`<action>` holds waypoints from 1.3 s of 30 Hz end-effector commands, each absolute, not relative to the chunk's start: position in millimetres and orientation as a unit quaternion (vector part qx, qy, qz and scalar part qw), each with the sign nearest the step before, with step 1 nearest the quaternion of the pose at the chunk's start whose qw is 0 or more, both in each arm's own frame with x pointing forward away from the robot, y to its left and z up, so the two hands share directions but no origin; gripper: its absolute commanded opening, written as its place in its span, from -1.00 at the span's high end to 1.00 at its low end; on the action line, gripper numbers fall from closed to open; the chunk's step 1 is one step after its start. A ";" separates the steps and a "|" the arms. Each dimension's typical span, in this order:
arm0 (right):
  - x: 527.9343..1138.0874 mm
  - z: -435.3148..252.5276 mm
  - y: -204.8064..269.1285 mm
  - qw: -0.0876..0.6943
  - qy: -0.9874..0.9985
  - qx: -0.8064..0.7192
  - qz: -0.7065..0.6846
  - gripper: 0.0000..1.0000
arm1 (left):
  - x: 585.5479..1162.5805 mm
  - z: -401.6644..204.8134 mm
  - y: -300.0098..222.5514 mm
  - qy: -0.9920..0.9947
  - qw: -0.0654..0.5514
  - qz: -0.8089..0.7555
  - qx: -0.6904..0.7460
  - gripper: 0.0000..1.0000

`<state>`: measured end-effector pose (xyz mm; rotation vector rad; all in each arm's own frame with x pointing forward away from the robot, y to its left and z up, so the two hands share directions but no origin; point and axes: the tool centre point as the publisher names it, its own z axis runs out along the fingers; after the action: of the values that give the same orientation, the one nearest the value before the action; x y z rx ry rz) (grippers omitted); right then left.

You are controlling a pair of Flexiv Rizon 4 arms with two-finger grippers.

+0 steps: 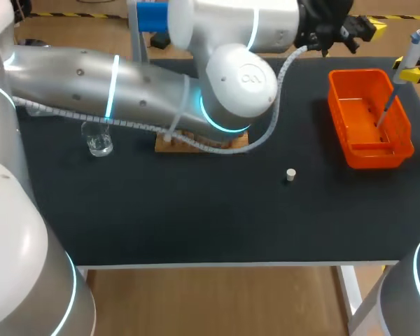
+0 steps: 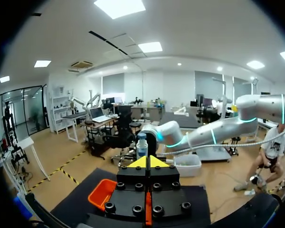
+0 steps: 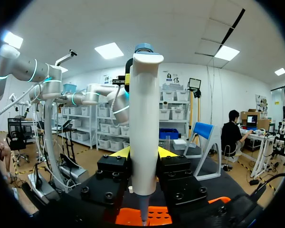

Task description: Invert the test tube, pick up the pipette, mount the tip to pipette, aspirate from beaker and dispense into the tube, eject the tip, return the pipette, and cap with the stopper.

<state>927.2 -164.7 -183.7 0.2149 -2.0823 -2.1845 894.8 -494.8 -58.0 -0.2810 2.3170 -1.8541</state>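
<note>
Head view: your black table point(image 1: 196, 217) carries a beaker point(image 1: 98, 140), a wooden rack point(image 1: 196, 145) half under the left arm, a stopper point(image 1: 290, 175) and an orange bin point(image 1: 367, 119). Right gripper point(image 3: 143, 154) clamps the pipette point(image 3: 145, 118), tip over the bin. Left gripper point(image 2: 149, 162) is closed and empty.

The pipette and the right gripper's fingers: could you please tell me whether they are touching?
Touching. The right wrist view shows the pipette standing between the fingers of the right gripper, both pressed against its sides.
</note>
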 end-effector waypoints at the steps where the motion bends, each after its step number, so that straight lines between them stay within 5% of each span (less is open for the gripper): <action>1: 926.3 -182.6 -164.6 0.057 -0.689 0.071 -0.719 1.00 | 899.8 -63.7 -505.0 0.755 0.081 -0.645 -0.090 1.00; 39: 926.1 -184.9 -165.0 0.055 -0.697 0.071 -0.712 1.00 | 899.8 -63.7 -505.0 0.755 0.081 -0.645 -0.090 1.00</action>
<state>927.7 -165.7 -186.3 0.2181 -2.1073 -2.1646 898.4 -504.3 -59.9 -0.2806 2.3186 -1.8524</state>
